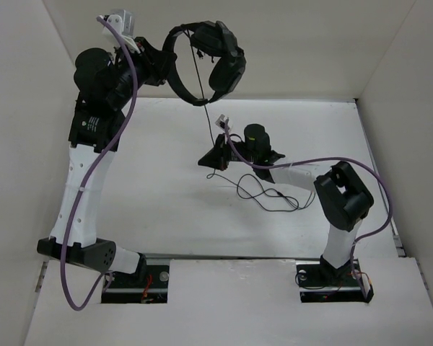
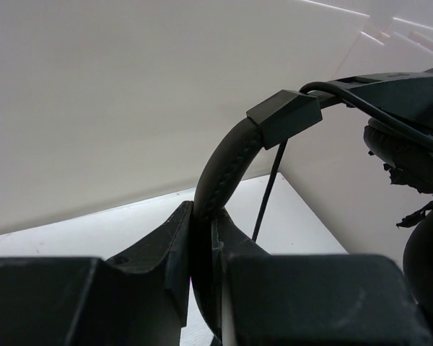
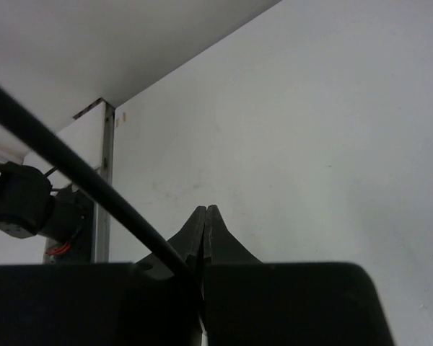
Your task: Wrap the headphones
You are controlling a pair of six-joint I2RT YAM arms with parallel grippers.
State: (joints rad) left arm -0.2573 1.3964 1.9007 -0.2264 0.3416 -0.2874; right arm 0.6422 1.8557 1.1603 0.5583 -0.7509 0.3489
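The black headphones (image 1: 211, 59) hang in the air at the back middle, held by their thin band. My left gripper (image 1: 167, 63) is shut on the band (image 2: 227, 169), with the padded earcup (image 2: 408, 148) to the right in the left wrist view. The thin black cable (image 1: 204, 108) drops straight from the headset to my right gripper (image 1: 210, 160), which is low over the table and shut on it. In the right wrist view the cable (image 3: 72, 169) runs from upper left into the base of the closed jaws (image 3: 206, 210). The rest of the cable lies in loose loops (image 1: 268, 196) on the table.
White walls close in the table at the back (image 1: 289, 50), left and right. A purple robot cable (image 1: 123, 108) hangs along the left arm, and another (image 1: 303, 162) runs along the right arm. The right arm's elbow (image 1: 343, 196) stands beside the cable loops.
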